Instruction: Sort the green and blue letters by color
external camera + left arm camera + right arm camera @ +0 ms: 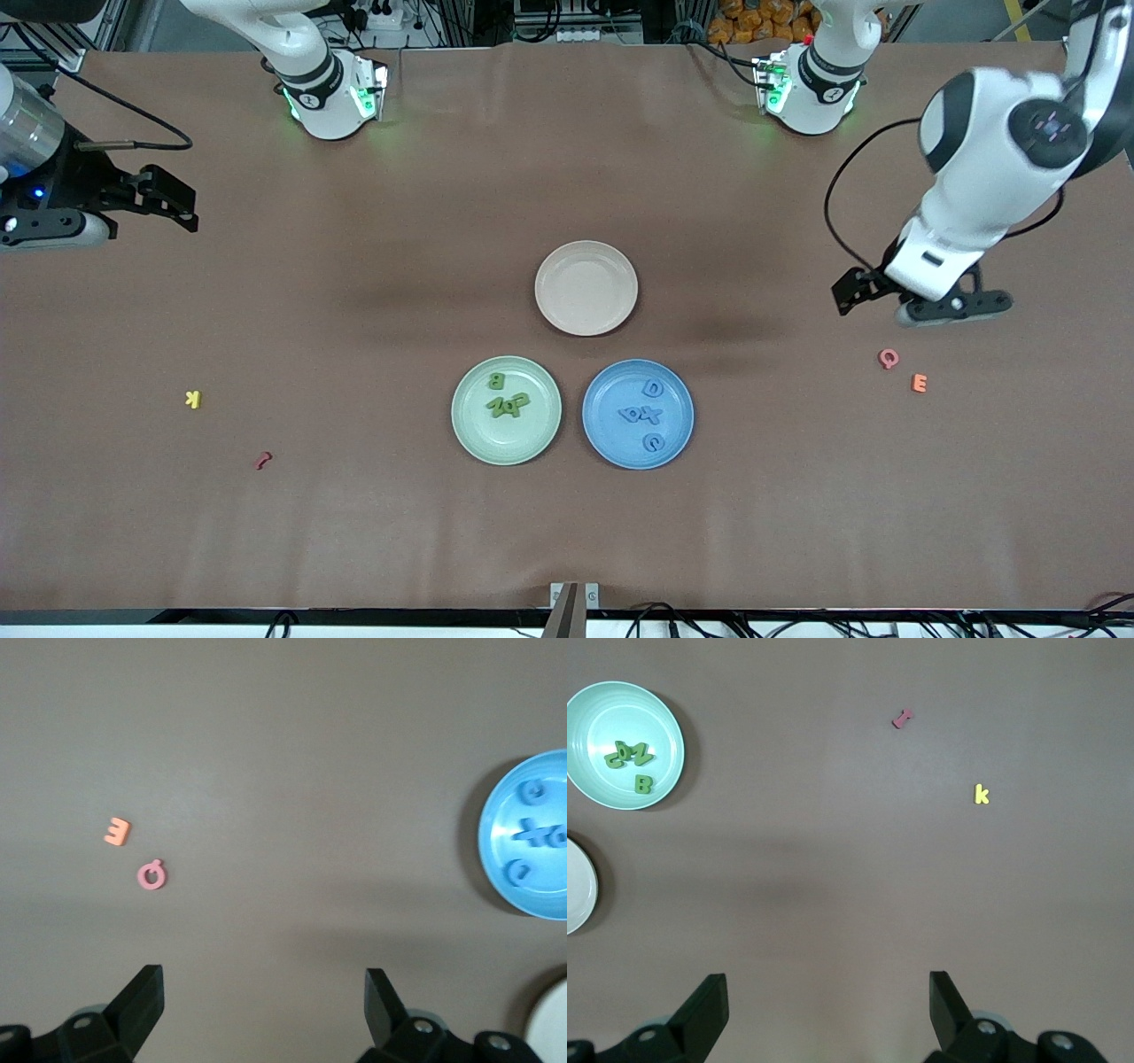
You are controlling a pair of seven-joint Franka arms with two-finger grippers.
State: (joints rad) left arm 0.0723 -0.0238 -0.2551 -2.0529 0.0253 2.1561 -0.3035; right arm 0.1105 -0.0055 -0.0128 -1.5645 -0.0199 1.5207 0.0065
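Observation:
Several green letters (507, 403) lie in the pale green plate (469, 434), a B (644, 784) beside a small cluster (627, 753). Several blue letters (645, 413) lie in the blue plate (611, 447), which the left wrist view also shows as a blue plate (489, 846) with blue letters (539, 830). My left gripper (921, 306) (264, 988) hangs open and holds nothing over bare cloth at the left arm's end of the table. My right gripper (188, 209) (828, 992) is open and holds nothing over the right arm's end.
A beige plate (586, 266) with nothing in it stands farther from the front camera than the two coloured plates. A pink Q (888, 358) and an orange E (919, 383) lie near the left gripper. A yellow K (193, 399) and a small red piece (263, 460) lie toward the right arm's end.

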